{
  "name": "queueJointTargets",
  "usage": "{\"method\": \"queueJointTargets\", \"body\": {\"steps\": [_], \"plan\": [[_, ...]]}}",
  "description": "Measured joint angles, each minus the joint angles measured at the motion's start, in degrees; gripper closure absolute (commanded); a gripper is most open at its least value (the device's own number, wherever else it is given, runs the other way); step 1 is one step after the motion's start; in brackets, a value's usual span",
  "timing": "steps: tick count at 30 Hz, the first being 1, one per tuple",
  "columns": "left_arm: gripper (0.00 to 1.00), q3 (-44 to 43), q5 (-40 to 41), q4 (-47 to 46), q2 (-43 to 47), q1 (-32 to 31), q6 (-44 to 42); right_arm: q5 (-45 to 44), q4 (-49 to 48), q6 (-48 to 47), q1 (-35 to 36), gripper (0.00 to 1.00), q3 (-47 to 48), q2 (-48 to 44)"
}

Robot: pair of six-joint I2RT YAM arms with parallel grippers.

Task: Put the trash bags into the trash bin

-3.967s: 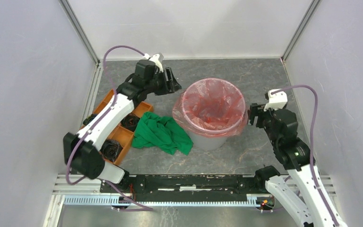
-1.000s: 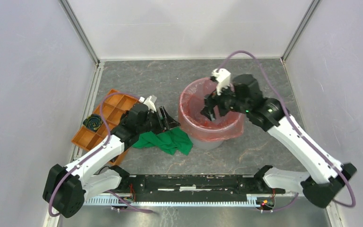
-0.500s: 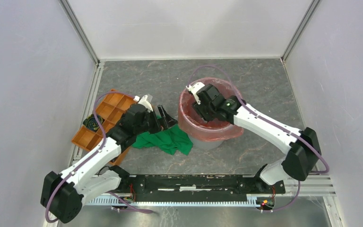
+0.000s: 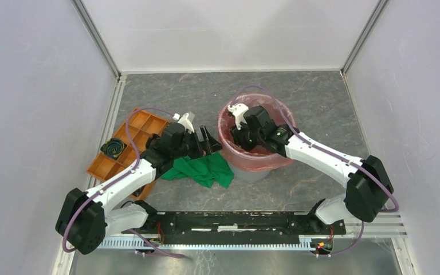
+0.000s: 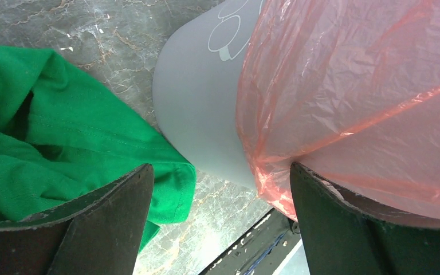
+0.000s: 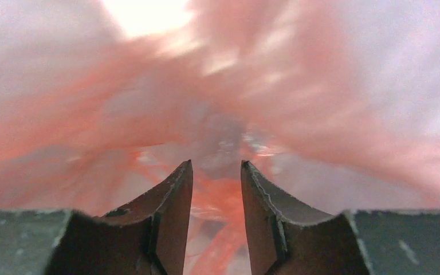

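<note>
The trash bin is a round grey-white bucket in the middle of the table. A pink trash bag lines it, its film draped over the rim. My right gripper reaches down inside the bin at its left side. In the right wrist view its gripper has the jaws narrowed to a small gap, with crumpled pink film in and behind that gap. My left gripper stands wide open against the bin's left outer wall. In the left wrist view its gripper frames the bin wall and the bag's hem.
A green cloth lies crumpled left of the bin, under my left gripper, also in the left wrist view. An orange compartment tray with a black roll sits at the left. White walls enclose the table.
My right gripper has swung further left and down inside the bin, and its jaws have narrowed. My left gripper has opened wide and edged toward the bin wall.
</note>
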State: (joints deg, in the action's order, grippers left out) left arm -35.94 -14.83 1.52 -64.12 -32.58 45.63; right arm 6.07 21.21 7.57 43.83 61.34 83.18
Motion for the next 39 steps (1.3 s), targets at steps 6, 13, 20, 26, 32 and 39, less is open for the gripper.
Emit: {"method": "queueJointTargets", "body": {"steps": [6,13,20,26,32,39], "plan": [[0.03,0.0,0.0,0.2,0.2,0.0,0.0,-22.0,5.5,-0.9,-1.3,0.56,1.9,0.7],[0.02,-0.1,0.0,0.3,0.0,0.0,-0.1,-36.8,8.0,-1.4,1.9,0.28,2.9,5.6],[0.02,-0.5,0.0,1.0,-0.3,0.0,-0.5,-13.2,1.2,-1.2,2.6,0.09,-0.3,4.7],[0.01,-1.2,-0.3,0.6,-2.0,-0.1,-0.7,-22.4,4.8,-2.5,1.7,0.02,0.3,4.6],[0.00,-2.6,0.3,1.6,-1.9,-0.1,-1.2,-34.8,12.3,-2.7,1.1,0.02,1.3,4.6],[0.00,-3.2,6.0,7.3,3.7,-0.1,-2.4,-28.1,11.5,-2.7,1.1,0.02,0.8,3.0]]}}
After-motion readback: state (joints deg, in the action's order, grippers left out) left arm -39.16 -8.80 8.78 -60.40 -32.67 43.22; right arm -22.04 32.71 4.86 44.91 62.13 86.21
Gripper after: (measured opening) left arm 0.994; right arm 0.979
